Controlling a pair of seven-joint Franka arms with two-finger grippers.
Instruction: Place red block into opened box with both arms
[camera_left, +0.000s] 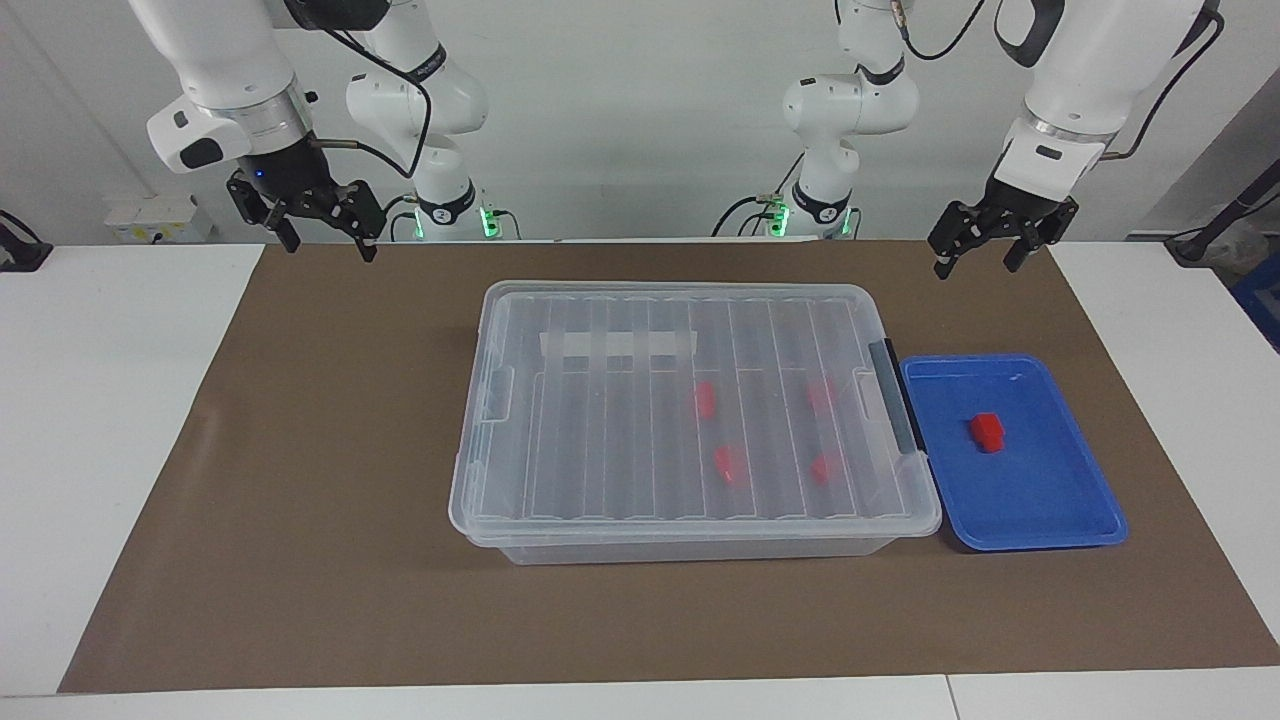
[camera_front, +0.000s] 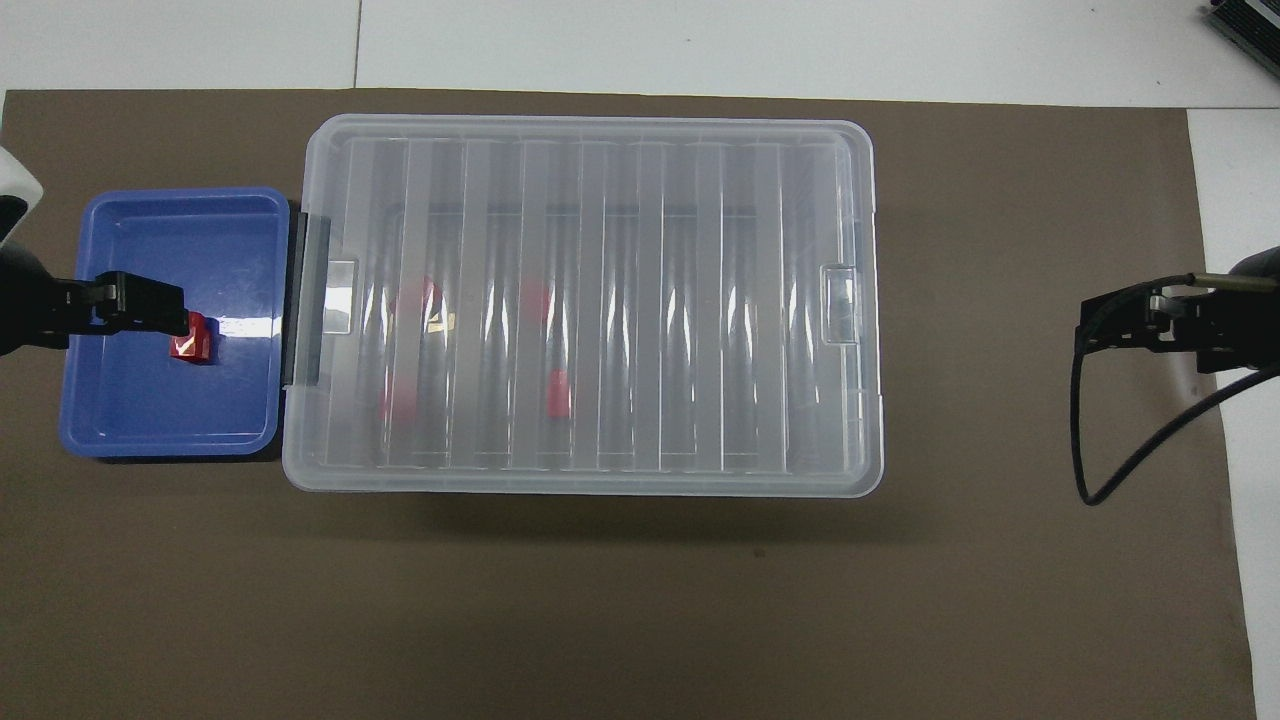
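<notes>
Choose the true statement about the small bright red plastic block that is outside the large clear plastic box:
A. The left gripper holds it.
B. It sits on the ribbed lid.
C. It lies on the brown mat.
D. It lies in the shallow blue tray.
D: the red block rests inside the blue tray, beside the closed box.

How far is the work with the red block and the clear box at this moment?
Done: four red blocks already lie inside the large clear plastic box, seen through its ribbed lid, which is on. In hand: nothing; the left hand and the right hand hang open above the brown mat. Left: take the lid off, lift the small red plastic block out of the shallow blue tray, and put it in.
</notes>
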